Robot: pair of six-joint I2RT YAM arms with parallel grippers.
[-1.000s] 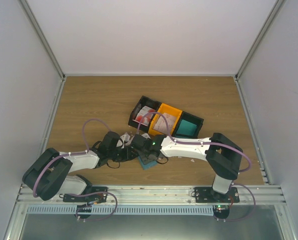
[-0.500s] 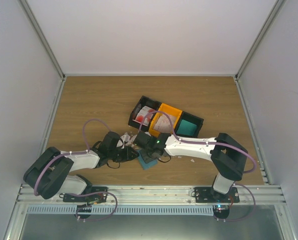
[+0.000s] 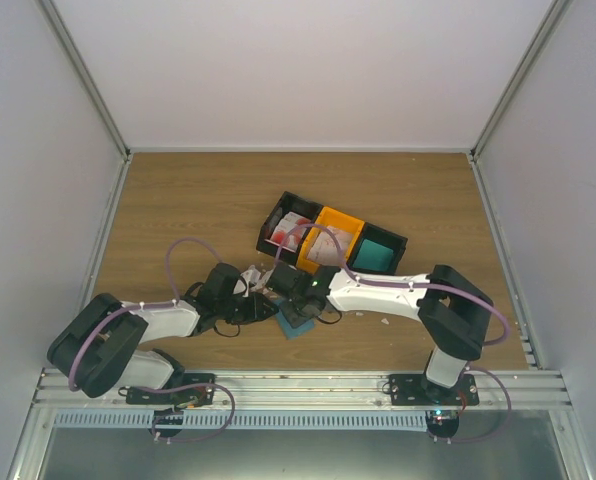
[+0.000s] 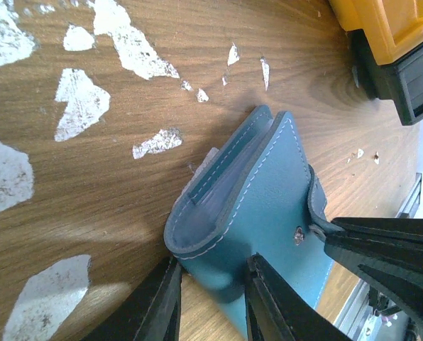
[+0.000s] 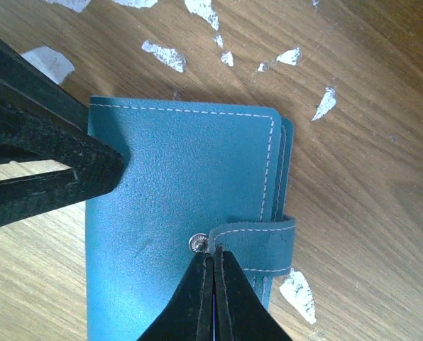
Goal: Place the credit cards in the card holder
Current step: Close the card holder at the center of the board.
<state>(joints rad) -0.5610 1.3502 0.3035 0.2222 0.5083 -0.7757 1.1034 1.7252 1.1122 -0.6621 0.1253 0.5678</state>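
Item: card holder (image 3: 296, 322), dusty blue with white stitching. In the overhead view it lies on the wooden surface (image 3: 198, 200) near the near edge, at about 7 o'clock from the row of bins (image 3: 268, 222). It is folded, with the leaves slightly ajar and the paler inner pockets showing at the gap. Its strap (image 5: 257, 245) wraps round one long edge, and the metal snap (image 5: 196, 244) shows bare just beside the strap's end. Left pincer (image 4: 211, 288): it comes in from 9 o'clock overhead and is clamped on the rounded corner of the card holder, one finger on each face. Right pincer (image 5: 210, 259): it comes in from 3 o'clock with the jaws together and the tips at the strap's end by the snap. You cannot tell whether the strap is nipped between them. Credit cards (image 3: 288, 231): pale with red print, they lie in the black bin at the 9 o'clock end of the row, well apart from the card holder. Another pale card sits in the orange bin (image 3: 338, 214) next to it. Also present are a teal block (image 3: 376, 256) in the bin at the 3 o'clock end and white scraps (image 4: 80, 106) scattered on the surface around the card holder.
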